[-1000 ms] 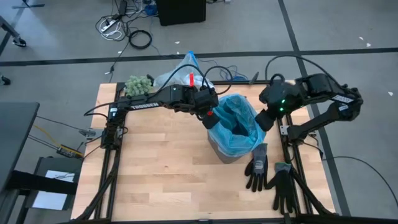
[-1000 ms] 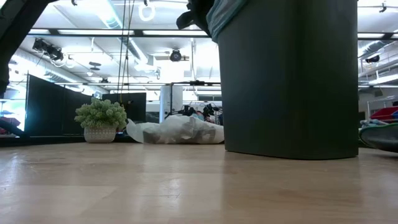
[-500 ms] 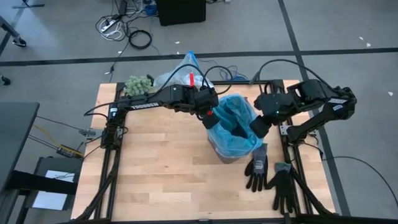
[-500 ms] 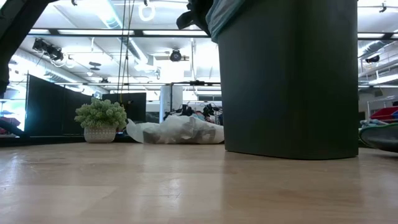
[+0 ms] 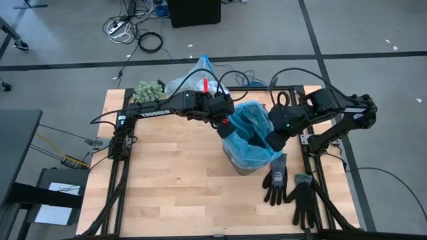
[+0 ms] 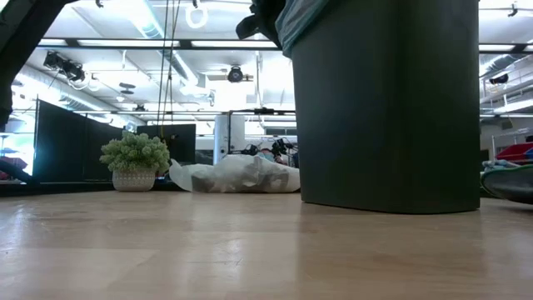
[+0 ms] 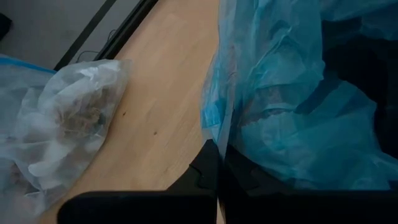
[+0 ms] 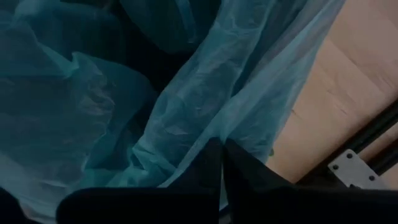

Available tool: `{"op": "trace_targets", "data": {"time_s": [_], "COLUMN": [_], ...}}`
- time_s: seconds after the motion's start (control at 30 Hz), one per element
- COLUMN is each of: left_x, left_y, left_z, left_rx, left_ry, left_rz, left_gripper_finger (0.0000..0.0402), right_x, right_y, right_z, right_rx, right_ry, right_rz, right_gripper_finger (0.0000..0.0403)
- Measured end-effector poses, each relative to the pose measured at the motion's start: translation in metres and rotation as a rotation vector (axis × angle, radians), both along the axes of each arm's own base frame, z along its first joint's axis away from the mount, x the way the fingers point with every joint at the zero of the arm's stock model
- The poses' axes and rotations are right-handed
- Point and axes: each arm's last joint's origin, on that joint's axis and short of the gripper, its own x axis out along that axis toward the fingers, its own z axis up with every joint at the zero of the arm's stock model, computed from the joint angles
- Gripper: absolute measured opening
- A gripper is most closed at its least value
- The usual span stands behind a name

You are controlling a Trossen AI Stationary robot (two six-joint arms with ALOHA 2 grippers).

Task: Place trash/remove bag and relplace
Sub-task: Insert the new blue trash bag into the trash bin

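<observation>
**Both claws pinch the light-blue liner at the bin's rim; a tear or a tipped bin is the risk.**

At centre frame in the high view, the left claw (image 5: 227, 127) is clenched on the light-blue liner (image 5: 253, 130) at the black bin's (image 6: 387, 108) left rim, the right claw (image 5: 275, 139) clenched on its right edge. Uneven pulling could rip the thin film, slip a fold free, or drag the bin toward the black gloves (image 5: 290, 187). The filled grey-white bag (image 5: 190, 81) lies at the counter's (image 5: 167, 180) upper edge, apart.

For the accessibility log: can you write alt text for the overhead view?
Both grippers, left gripper and right gripper, pinch opposite edges of a light-blue bag lining a black bin on a wooden table. Black gloves lie beside it.
</observation>
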Motion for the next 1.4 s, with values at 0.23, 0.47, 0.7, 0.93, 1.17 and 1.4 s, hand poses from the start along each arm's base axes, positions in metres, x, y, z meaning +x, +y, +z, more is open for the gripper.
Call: {"op": "trace_targets", "data": {"time_s": [0.23, 0.47, 0.7, 0.93, 1.17, 1.4], "left_x": [0.000, 0.000, -0.001, -0.003, -0.005, -0.003], "left_y": [0.000, 0.000, -0.001, -0.002, -0.001, -0.001], "left_z": [0.000, 0.000, 0.002, 0.022, 0.030, 0.020], "left_rx": [0.000, 0.000, -0.021, -0.005, 0.003, -0.034], "left_ry": [0.000, 0.000, -0.007, -0.074, -0.103, -0.090], "left_rz": [0.000, 0.000, -0.015, -0.037, -0.028, 0.023], "left_gripper_finger": [0.0006, 0.0006, 0.0006, 0.0006, 0.0006, 0.0006], "right_x": [-0.006, -0.013, -0.023, -0.049, -0.067, -0.063], "right_y": [-0.002, -0.003, -0.005, -0.018, -0.026, -0.022], "right_z": [0.004, 0.007, 0.012, 0.025, 0.012, -0.014], "right_rx": [0.003, 0.011, 0.002, -0.025, 0.009, 0.068], "right_ry": [-0.023, -0.045, -0.076, -0.157, -0.127, -0.013], "right_rz": [-0.027, -0.043, -0.044, -0.073, -0.048, 0.003], "right_gripper_finger": [0.0000, 0.0000, 0.0000, 0.0000, 0.0000, 0.0000]}}
